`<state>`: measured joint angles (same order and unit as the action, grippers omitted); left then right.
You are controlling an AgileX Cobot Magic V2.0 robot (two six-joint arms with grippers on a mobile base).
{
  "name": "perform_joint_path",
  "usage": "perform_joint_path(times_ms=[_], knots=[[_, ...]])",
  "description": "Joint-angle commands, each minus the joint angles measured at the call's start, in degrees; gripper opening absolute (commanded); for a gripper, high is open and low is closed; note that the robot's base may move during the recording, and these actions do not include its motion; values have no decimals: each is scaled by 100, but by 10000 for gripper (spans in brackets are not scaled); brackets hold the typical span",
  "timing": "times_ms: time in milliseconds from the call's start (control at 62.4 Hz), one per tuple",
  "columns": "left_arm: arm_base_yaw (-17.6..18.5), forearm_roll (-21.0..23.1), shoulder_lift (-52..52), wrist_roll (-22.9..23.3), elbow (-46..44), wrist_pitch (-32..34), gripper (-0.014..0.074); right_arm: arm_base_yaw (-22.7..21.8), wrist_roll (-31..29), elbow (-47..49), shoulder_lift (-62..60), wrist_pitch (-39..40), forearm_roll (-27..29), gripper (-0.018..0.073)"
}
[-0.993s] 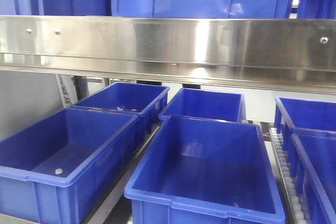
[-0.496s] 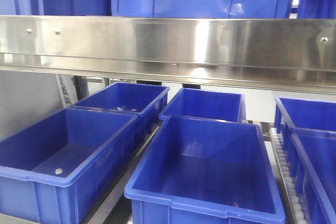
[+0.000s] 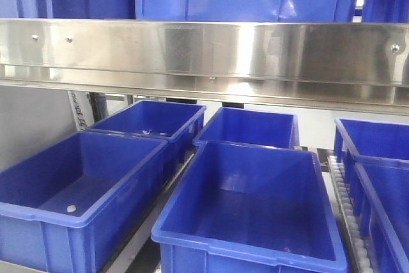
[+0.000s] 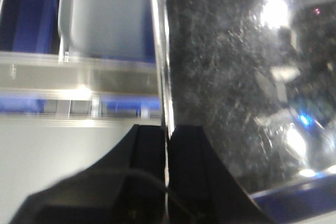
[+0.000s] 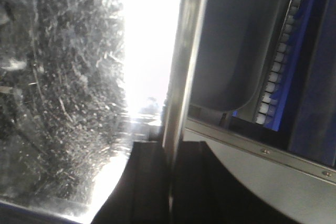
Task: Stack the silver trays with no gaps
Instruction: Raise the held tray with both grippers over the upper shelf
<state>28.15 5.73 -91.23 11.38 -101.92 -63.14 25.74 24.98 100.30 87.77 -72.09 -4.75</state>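
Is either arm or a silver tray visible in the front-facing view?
No: that view shows only blue bins under the steel shelf rail; no arm, gripper or tray appears in it.

Brushed-steel shelf rail (image 3: 204, 52) with screws, spanning frame; blue plastic bins (image 3: 252, 206) below in rows and above; white roller track (image 3: 348, 212) lower right; bright glare reflections.

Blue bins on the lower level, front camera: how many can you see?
6. Front left, back left, front centre, back centre, and two cut off at the right edge. More may sit out of frame.
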Motion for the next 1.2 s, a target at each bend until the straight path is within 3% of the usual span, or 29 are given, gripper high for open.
perform_joint_path(times_ms=[0,240,464,705,801,1009,1105,1185], knots=[[9,283,-11,-222,-456,846,-48,-120,-23,270,-198,230,219,58],[-8,-249,-1114,-455,-1429,1245,-48,-467,-23,270,234,614,254,58],[-276,-205,-1828,-455,-1810,1373,-48,-713,-23,270,889,1224,270,58],[-338,-263,-2156,-550,-1810,1534,-31,-828,-29,270,1383,1299,270,62],[-391,-274,-2176,-593,-1810,1559,50,-862,-29,283,1438,1310,277,151],[-513,-263,-2176,-593,-1810,1548,411,-889,-29,440,1491,1193,277,624],[-528,-249,-2151,-593,-1824,1422,493,-889,-29,597,1486,1050,277,628],[-528,-249,-2070,-593,-1894,1257,496,-889,-29,809,1463,823,277,622]])
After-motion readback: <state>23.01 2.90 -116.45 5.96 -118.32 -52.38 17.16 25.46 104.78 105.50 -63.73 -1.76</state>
